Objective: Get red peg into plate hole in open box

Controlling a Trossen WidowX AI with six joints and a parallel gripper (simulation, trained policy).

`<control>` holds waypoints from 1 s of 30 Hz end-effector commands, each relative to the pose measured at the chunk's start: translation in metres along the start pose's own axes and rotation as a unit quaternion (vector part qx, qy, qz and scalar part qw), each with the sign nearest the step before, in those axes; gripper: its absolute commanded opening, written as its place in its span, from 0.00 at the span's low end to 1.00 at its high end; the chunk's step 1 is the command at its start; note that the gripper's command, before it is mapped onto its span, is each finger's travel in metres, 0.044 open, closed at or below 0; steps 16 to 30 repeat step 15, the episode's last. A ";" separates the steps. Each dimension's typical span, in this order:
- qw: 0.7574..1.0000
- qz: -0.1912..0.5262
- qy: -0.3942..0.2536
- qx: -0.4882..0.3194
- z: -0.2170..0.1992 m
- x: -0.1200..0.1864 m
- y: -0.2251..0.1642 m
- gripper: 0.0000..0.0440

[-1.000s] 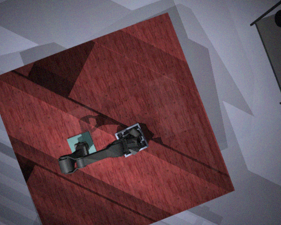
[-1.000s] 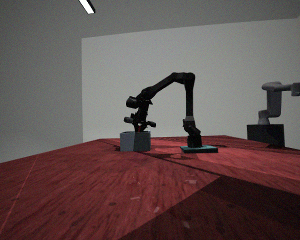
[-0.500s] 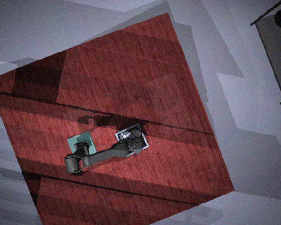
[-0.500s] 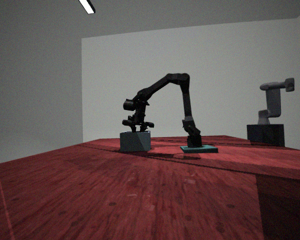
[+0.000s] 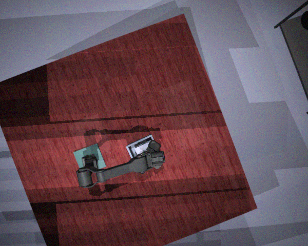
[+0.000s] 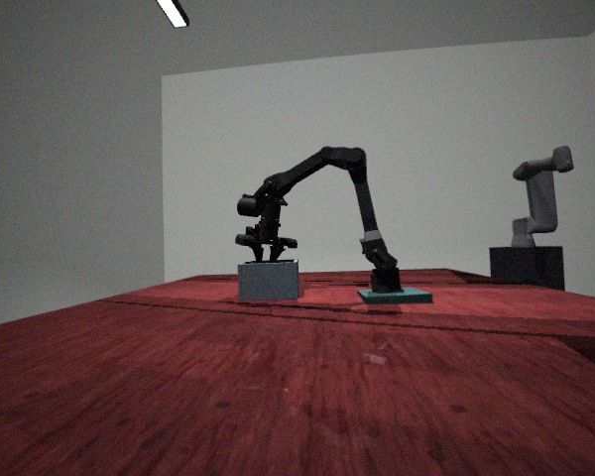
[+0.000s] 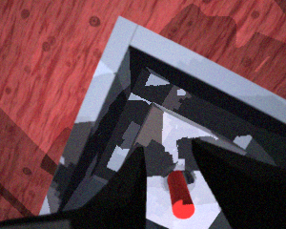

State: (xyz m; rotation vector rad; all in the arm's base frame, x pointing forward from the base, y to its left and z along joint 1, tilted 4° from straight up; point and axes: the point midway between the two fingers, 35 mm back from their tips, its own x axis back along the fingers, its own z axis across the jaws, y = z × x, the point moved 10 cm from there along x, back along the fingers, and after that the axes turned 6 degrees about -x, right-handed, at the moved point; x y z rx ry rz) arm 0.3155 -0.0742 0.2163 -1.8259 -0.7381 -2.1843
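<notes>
The open grey box (image 5: 139,140) (image 6: 268,281) (image 7: 191,64) stands on the table. The pale plate (image 5: 140,148) (image 7: 156,191) lies inside at its bottom. The red peg (image 7: 181,193) stands in the plate's hole in the wrist view, its bright round top towards the camera. How deep it sits cannot be told. My gripper (image 6: 266,258) (image 7: 168,149) is open, its dark fingers apart on either side of the peg with gaps on both sides. In the exterior view the fingertips are at the box's rim. The arm covers part of the box in the top view.
The box walls surround the fingers' working space. The arm's base stands on a teal slab (image 5: 98,156) (image 6: 418,296) beside the box. A second, grey arm (image 6: 542,199) stands on a dark block (image 6: 526,264) in the background. Shadows cross the red table (image 5: 175,87) (image 6: 297,389).
</notes>
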 end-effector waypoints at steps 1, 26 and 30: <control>1.000 0.005 -0.003 0.007 0.003 -0.001 0.008 0.37; 0.999 0.018 -0.024 0.014 0.001 -0.005 0.028 0.39; 0.999 0.018 -0.024 0.014 0.001 -0.005 0.028 0.39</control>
